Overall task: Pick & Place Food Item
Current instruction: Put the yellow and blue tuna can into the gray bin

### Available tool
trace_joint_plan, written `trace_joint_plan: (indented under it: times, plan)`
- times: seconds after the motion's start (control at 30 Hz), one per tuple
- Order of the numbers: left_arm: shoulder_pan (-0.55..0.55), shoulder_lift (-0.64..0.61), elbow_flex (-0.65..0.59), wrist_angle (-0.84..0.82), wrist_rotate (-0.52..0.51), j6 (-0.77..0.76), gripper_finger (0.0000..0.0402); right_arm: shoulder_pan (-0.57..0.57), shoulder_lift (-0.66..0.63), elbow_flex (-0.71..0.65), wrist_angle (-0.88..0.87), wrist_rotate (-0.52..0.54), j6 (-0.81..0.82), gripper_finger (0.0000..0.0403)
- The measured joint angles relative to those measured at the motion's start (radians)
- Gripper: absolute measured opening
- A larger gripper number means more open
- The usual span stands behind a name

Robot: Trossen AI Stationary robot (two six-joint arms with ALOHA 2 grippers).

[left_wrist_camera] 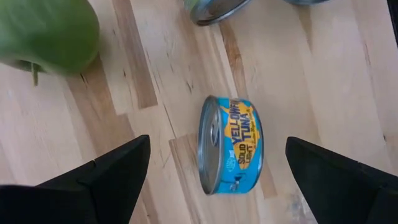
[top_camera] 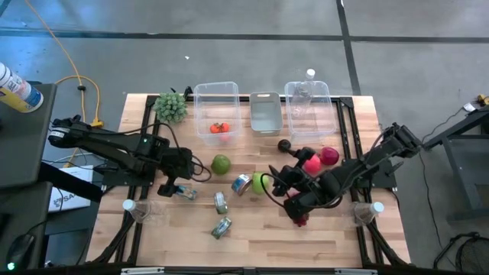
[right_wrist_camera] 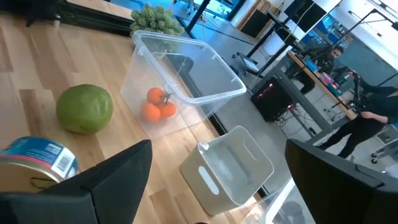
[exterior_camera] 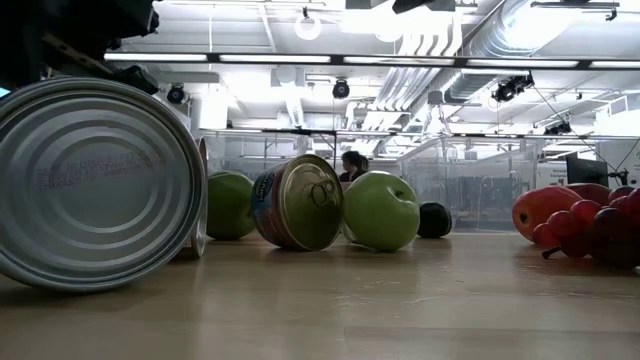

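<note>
While the left hand (left_wrist_camera: 211, 177) hangs spread over the table (left_wrist_camera: 336, 93), a blue tuna can (left_wrist_camera: 231, 144) lies on its side between its fingers, untouched; label reads "YELLOW… TUNA", "SOLID LIGHT". Right hand (right_wrist_camera: 211, 186) spread too, empty, near a green apple (top_camera: 261, 182).

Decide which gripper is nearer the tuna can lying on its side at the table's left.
Left. The left gripper, open, hangs right over the tuna can, which sits between its fingers in the left wrist view. The right gripper, also open, is across the table by the green apple.
</note>
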Motion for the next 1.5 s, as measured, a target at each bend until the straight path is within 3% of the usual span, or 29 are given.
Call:
trace_joint_plan:
  times: [0.73, 1.5]
  plan:
    - [0.000, 0.000, 0.000, 0.006, 0.042, -0.058, 0.0364, -0.024, 0.000, 0.000, -0.001, -0.079, -0.005, 0.0357]
    - [0.000, 0.000, 0.000, 0.017, 0.044, -0.064, 0.0364, -0.024, 0.000, 0.000, -0.003, -0.080, -0.005, 0.0357]
